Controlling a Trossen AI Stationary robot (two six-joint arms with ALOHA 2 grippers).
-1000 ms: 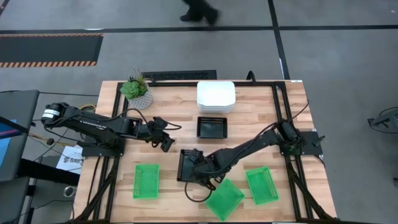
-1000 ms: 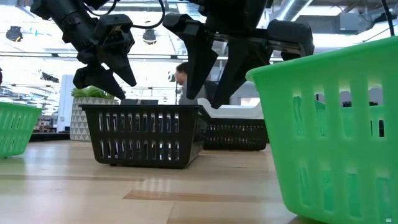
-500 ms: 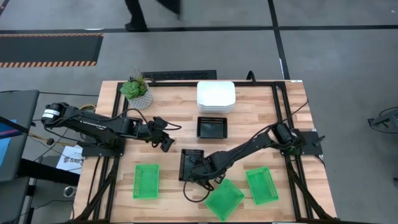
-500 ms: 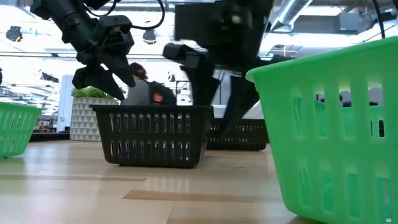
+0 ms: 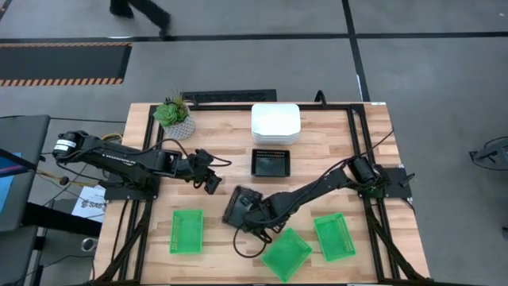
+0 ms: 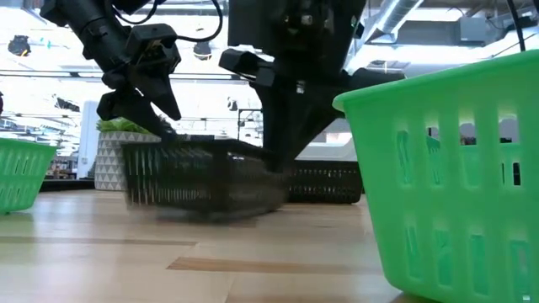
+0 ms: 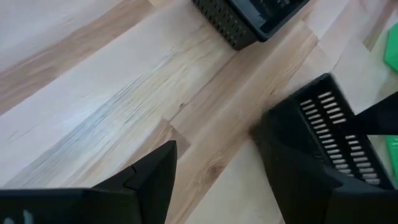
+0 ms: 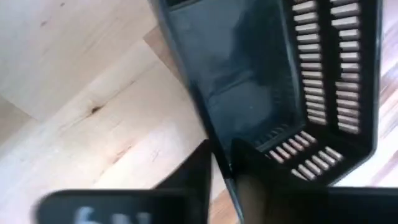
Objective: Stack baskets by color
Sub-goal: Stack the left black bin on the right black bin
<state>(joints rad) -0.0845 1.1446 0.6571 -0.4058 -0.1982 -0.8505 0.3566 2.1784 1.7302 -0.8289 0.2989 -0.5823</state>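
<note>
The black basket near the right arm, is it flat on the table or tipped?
Tipped. The black basket slants in the low view, pinched on its wall by the right gripper.

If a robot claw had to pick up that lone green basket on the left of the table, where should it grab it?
Probably by the rim of one long wall, coming straight down from above. The left green basket sits upright and open-topped on the table, with clear wood all round it, so one finger can drop inside and one outside the thin mesh wall. The left gripper hangs nearest.
</note>
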